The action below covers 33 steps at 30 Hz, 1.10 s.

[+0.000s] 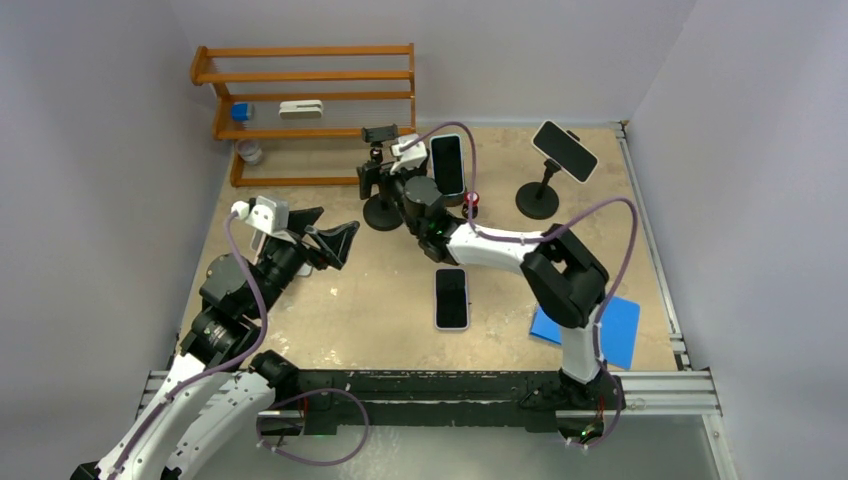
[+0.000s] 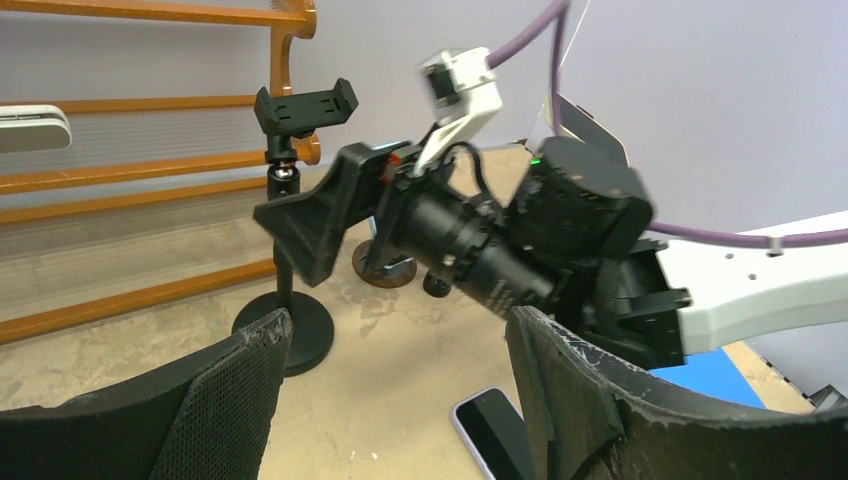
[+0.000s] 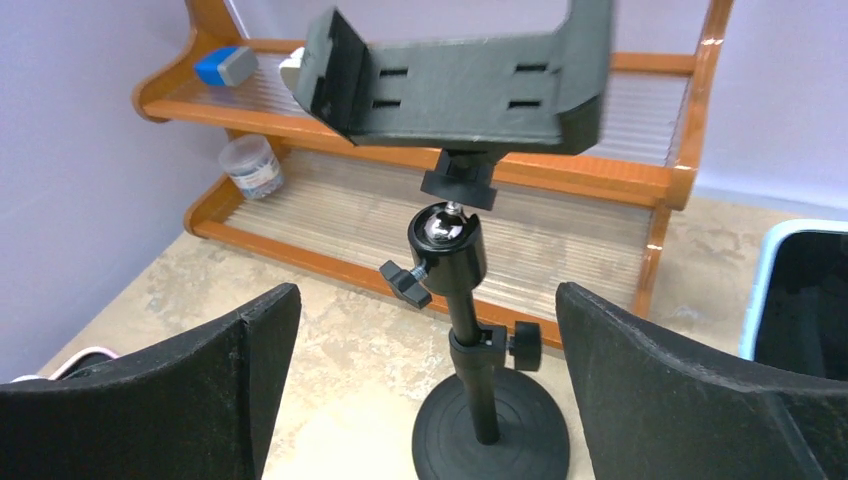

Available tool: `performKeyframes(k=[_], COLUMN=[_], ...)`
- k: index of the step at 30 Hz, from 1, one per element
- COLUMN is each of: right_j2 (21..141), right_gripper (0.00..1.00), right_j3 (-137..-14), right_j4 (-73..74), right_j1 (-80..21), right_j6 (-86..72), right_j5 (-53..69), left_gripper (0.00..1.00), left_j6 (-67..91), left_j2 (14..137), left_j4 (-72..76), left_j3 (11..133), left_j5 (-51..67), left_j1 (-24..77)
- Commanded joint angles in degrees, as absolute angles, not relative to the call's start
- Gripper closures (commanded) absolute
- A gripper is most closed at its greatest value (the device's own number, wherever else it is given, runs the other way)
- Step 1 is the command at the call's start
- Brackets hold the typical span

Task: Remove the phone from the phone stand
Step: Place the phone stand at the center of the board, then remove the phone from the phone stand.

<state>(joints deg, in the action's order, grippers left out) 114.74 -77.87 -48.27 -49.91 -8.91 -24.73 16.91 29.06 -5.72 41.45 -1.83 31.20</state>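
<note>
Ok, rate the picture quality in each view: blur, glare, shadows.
Top external: sharp, evenly lit, only soft shadows on the table. Left wrist: the right arm looks slightly soft. Right wrist: crisp, with a small glint on the stand's ball joint.

Phone (image 1: 451, 298) flat on table (image 1: 350, 300) before stand (image 1: 381, 212), rack (image 1: 300, 51) behind stand.

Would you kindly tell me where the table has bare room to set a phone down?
Bare tabletop lies between the flat phone and the left arm, and between that phone and the blue pad. Crowded around the right claw and empty stand.
</note>
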Motion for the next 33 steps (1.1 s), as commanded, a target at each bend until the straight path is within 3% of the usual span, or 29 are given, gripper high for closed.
performKeyframes(k=[1, 12, 18, 25, 33], right_j2=[105.9, 82.6, 69.2, 61.0, 58.5], right_gripper=[0.01, 0.05, 0.05, 0.01, 0.01], right_j3=[-73.0, -49.8, -39.2, -28.3, -26.1], right_j4=[-52.8, -51.2, -41.8, -40.3, -41.4], right_j1=[-51.0, -57.7, -58.8, -58.5, -58.5], right_j6=[-8.3, -9.2, -20.1, -28.9, -27.9], right_j5=[-25.3, -28.7, -30.8, -22.4, -14.9], left_gripper=[0.23, 0.23, 0.21, 0.19, 0.13], left_j6=[17.1, 17.0, 18.2, 17.1, 21.1], left_j2=[29.4, 30.8, 35.0, 39.4, 49.5], left_j4=[-5.3, -6.2, -9.1, -12.6, -21.5], left_j3=[41.8, 41.7, 42.8, 44.0, 48.6], left_j5=[-2.5, -6.0, -12.1, -16.8, -24.4], left_j1=[31.5, 31.4, 31.4, 31.4, 31.3])
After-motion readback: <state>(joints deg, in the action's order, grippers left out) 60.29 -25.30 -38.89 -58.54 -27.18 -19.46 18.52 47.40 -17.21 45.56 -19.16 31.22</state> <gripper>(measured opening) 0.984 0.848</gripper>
